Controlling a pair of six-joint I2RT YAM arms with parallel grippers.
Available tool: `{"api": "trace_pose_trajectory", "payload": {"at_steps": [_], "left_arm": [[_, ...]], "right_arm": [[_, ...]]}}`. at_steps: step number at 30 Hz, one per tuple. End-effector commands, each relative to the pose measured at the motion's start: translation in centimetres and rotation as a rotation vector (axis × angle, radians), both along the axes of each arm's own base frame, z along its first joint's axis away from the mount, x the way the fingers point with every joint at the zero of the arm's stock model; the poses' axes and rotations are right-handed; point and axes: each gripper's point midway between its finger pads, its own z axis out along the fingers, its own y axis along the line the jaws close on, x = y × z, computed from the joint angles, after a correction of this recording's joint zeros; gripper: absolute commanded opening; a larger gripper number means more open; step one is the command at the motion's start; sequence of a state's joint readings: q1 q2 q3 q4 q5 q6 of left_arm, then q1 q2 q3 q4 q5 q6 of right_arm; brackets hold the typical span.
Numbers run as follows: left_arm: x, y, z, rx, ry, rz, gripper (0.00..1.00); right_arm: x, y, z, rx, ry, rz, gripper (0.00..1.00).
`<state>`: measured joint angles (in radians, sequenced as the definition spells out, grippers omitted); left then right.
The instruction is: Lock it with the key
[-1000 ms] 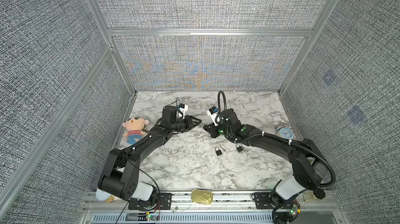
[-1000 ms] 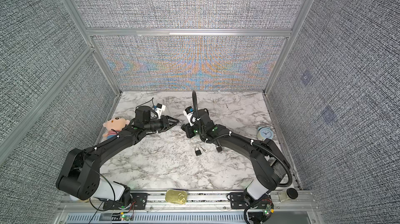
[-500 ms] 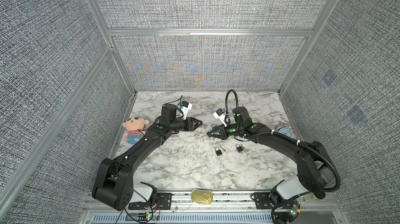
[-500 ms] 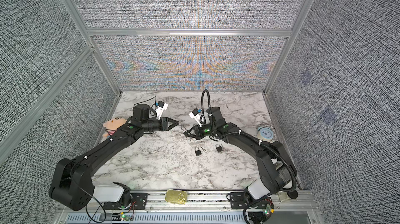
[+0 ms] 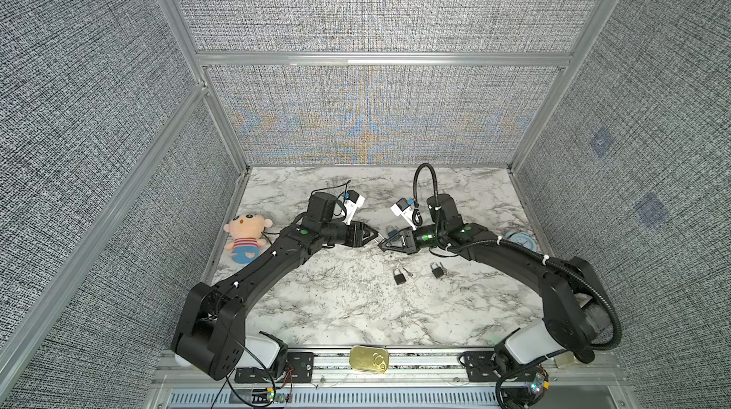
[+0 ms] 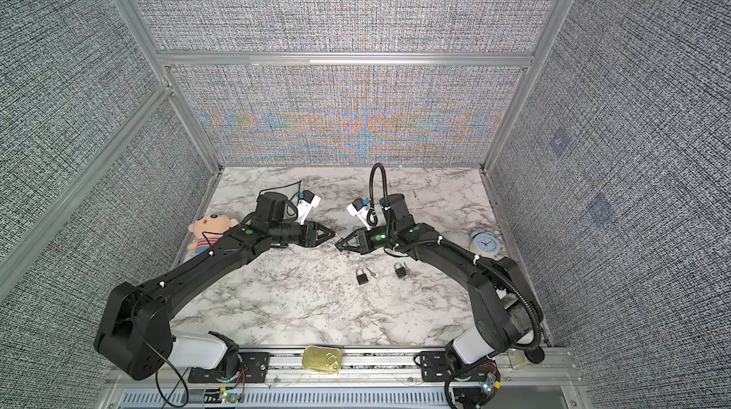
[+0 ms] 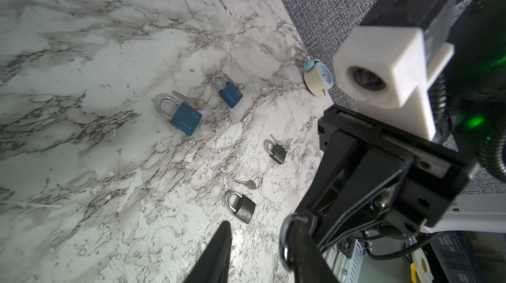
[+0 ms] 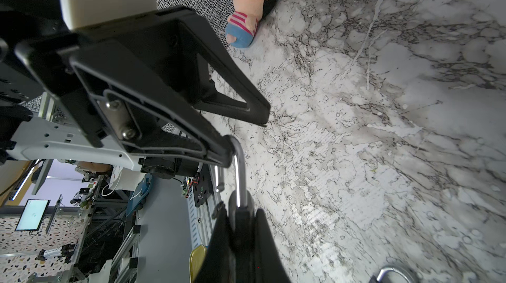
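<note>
op: what just changed?
me: my left arm swung in and my right arm drew back over the last second. my left gripper [image 8: 247, 138] and right gripper [image 8: 241, 214] now meet tip to tip.
op: lock?
me: padlock [image 8: 242, 225] body clamped in my right fingers [image 8: 264, 240], shackle [image 8: 239, 169] sticking out past the tips. left fingers [image 8: 254, 112] narrow, nothing between them. 1 tip touches the shackle bend.
op: key?
me: none in either hand that i can see. 4 loose keys lie on the marble [image 7: 82, 131], well away from my tips, each just beside a padlock [image 7: 242, 209]. keyhole hidden. i'd say the key turn is not done yet.
</note>
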<state>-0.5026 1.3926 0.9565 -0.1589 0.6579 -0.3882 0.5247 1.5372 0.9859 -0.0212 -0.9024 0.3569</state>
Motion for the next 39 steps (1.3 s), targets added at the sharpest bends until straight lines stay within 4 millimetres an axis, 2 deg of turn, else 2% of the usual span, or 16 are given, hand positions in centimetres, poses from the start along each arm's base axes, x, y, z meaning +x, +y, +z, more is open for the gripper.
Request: {"api": "trace_pose_trajectory", "payload": {"at_steps": [1, 11, 17, 22, 35, 39], "left_arm": [[0.0, 0.0, 0.5, -0.004, -0.026, -0.003, 0.39], [-0.4, -0.5, 2.5, -0.124, -0.034, -0.049, 0.39], [-1.0, -0.9, 2.9, -0.161, -0.032, -0.096, 0.35], [-1.2, -0.9, 2.7, -0.169, -0.027, -0.11, 0.27], [-1.6, -1.1, 2.0, -0.17, -0.005, -0.132, 0.24], [-1.6, -1.1, 1.9, -0.17, -0.003, -0.133, 0.19]], "right_arm": [[-0.2, 0.1, 0.8, 0.033, -0.004, 0.02, 0.0], [-1.3, -0.2, 1.1, 0.074, 0.02, 0.073, 0.0], [-1.6, -0.3, 1.1, 0.088, 0.036, 0.095, 0.0], [-1.5, -0.2, 0.9, 0.088, 0.046, 0.097, 0.0], [-1.3, -0.1, 1.2, 0.089, 0.046, 0.097, 0.0], [-1.3, -0.1, 1.2, 0.091, 0.048, 0.097, 0.0]]}}
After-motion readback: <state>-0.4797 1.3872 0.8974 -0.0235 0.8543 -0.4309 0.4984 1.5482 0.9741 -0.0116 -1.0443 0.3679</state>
